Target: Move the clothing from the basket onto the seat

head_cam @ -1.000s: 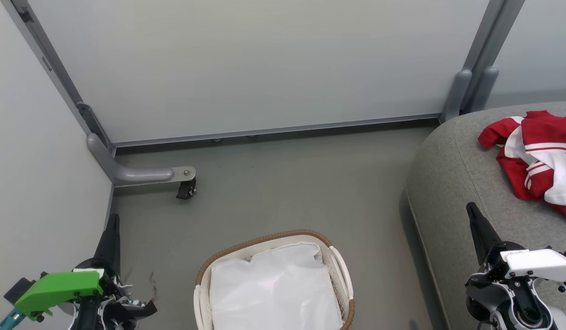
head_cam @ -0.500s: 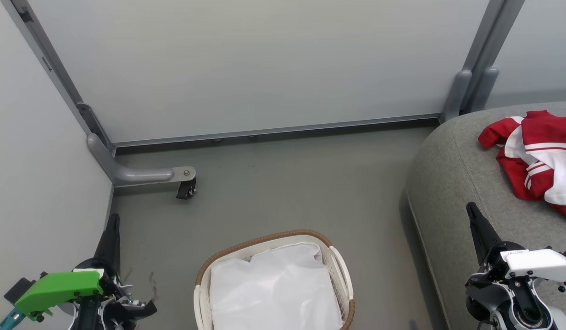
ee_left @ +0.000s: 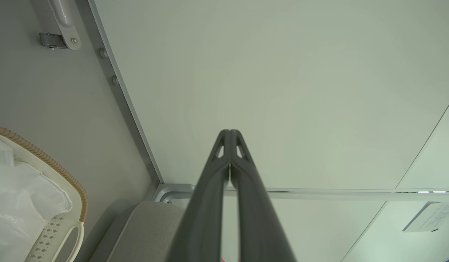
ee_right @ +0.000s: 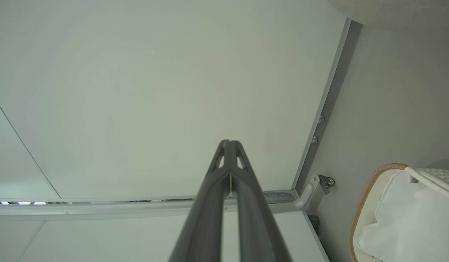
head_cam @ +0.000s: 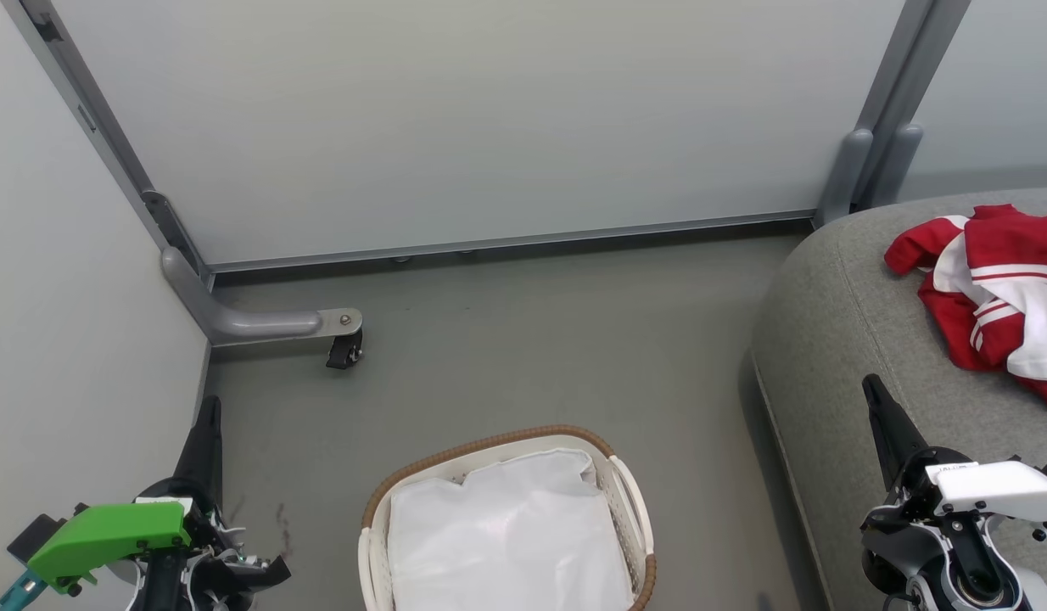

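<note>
The red and white clothing [head_cam: 994, 293] lies crumpled on the grey seat [head_cam: 837, 339] at the right edge of the head view. On the floor at the bottom centre stands the basket [head_cam: 506, 519], holding just its white liner [head_cam: 511, 535]; its rim also shows in the left wrist view [ee_left: 46, 160] and the right wrist view [ee_right: 370, 193]. My left gripper [head_cam: 208, 407] is shut and holds nothing, left of the basket. Over the seat's front, my right gripper [head_cam: 871, 389] is shut and holds nothing. Both sets of fingers [ee_left: 230, 133] [ee_right: 230, 142] point at the pale wall.
Pale partition panels [head_cam: 456, 119] close off the back and left. A grey bracket with a black caster [head_cam: 344, 348] juts from the left corner. Grey posts [head_cam: 871, 161] stand behind the seat. Bare grey floor [head_cam: 557, 339] lies between wall, basket and seat.
</note>
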Controlling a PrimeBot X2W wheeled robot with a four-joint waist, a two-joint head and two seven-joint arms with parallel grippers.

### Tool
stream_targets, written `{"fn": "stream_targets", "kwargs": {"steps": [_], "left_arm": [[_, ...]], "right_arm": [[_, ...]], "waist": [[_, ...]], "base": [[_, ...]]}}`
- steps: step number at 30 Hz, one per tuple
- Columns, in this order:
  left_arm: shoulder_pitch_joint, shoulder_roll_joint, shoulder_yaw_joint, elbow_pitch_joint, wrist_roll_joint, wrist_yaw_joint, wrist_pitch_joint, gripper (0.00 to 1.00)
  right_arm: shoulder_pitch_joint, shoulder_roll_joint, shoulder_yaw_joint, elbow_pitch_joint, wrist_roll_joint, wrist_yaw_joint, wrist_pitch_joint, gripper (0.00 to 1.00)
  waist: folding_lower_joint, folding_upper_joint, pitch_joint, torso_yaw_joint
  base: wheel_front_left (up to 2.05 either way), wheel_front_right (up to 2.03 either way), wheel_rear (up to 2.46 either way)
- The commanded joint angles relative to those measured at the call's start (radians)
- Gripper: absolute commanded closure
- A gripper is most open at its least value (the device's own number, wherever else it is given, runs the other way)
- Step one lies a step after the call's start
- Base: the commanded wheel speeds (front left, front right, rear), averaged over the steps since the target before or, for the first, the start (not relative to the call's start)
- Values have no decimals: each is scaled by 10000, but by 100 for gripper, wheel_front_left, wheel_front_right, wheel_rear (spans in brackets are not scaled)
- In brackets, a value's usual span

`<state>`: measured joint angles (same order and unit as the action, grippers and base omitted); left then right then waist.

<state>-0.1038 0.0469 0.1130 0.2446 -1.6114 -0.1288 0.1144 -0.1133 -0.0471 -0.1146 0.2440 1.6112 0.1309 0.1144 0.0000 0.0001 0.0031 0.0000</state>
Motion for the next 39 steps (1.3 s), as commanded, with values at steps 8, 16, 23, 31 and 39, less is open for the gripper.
{"fn": "stream_targets", "kwargs": {"steps": [8, 16, 23, 31, 39], "left_arm": [[-100, 63, 22, -7, -31, -36, 29, 100], [-100, 63, 22, -10, -31, -36, 29, 100], [-100, 63, 22, -10, -31, -36, 29, 100], [-100, 63, 21, -9, -31, -36, 29, 100], [-100, 64, 21, -5, -31, -36, 28, 100]], "right_arm": [[110, -59, -17, -27, 35, -3, 29, 100], [110, -59, -17, -27, 35, -3, 29, 100], [110, -59, -16, -27, 35, -3, 28, 100], [111, -59, -16, -27, 35, -3, 30, 100], [111, -60, -16, -27, 36, -3, 30, 100]], "waist": [[0, -1, 0, 0], [0, -1, 0, 0], [0, -1, 0, 0], [0, -1, 0, 0], [0, -1, 0, 0]], "base": [[0, 0, 0], [0, 0, 0], [0, 0, 0], [0, 0, 0], [0, 0, 0]]}}
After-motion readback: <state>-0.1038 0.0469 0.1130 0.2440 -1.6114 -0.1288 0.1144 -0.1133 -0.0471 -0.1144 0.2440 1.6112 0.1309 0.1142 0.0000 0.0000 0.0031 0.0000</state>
